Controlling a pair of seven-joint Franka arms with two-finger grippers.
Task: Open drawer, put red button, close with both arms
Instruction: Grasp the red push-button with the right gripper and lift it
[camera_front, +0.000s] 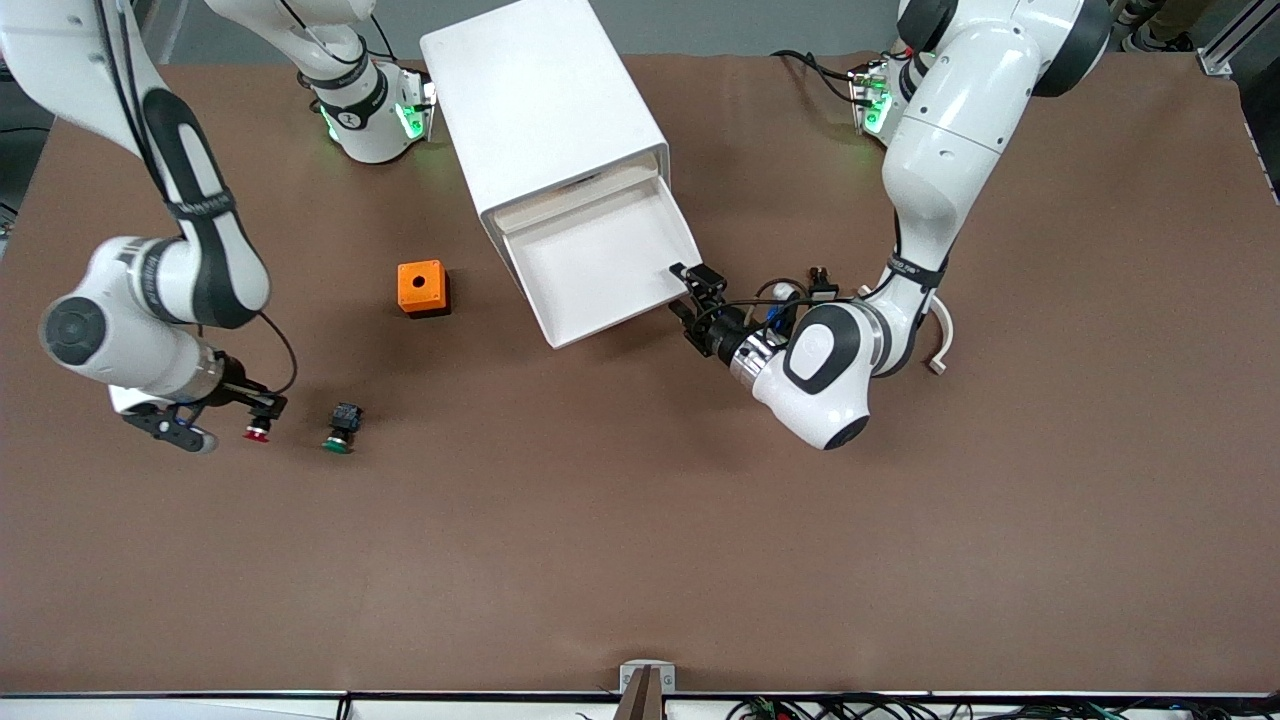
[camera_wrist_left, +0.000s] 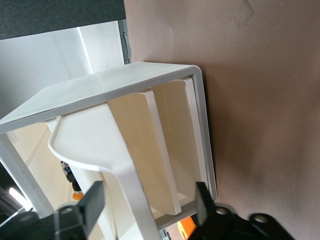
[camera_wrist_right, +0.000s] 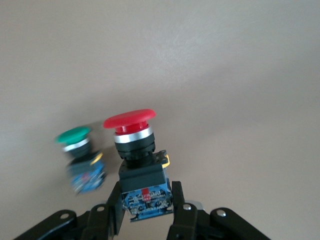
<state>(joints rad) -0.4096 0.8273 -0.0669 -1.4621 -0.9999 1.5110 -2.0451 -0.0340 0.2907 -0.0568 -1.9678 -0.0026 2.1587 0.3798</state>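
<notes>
The white cabinet (camera_front: 540, 100) lies in the middle of the table with one drawer (camera_front: 600, 262) pulled out and nothing in it. My left gripper (camera_front: 697, 300) is at the drawer's front corner toward the left arm's end. In the left wrist view my left gripper (camera_wrist_left: 147, 197) is open, with the drawer's front lip (camera_wrist_left: 100, 150) between its fingers. My right gripper (camera_front: 262, 412) is shut on the body of the red button (camera_front: 257, 432), low over the table at the right arm's end. In the right wrist view the red button (camera_wrist_right: 131, 122) sits between the fingers of my right gripper (camera_wrist_right: 145, 202).
The green-capped button (camera_front: 340, 438) lies on the table beside the red one and shows in the right wrist view (camera_wrist_right: 75, 136). An orange box with a hole (camera_front: 422, 287) stands between the buttons and the cabinet. A white curved piece (camera_front: 940, 340) lies by the left arm.
</notes>
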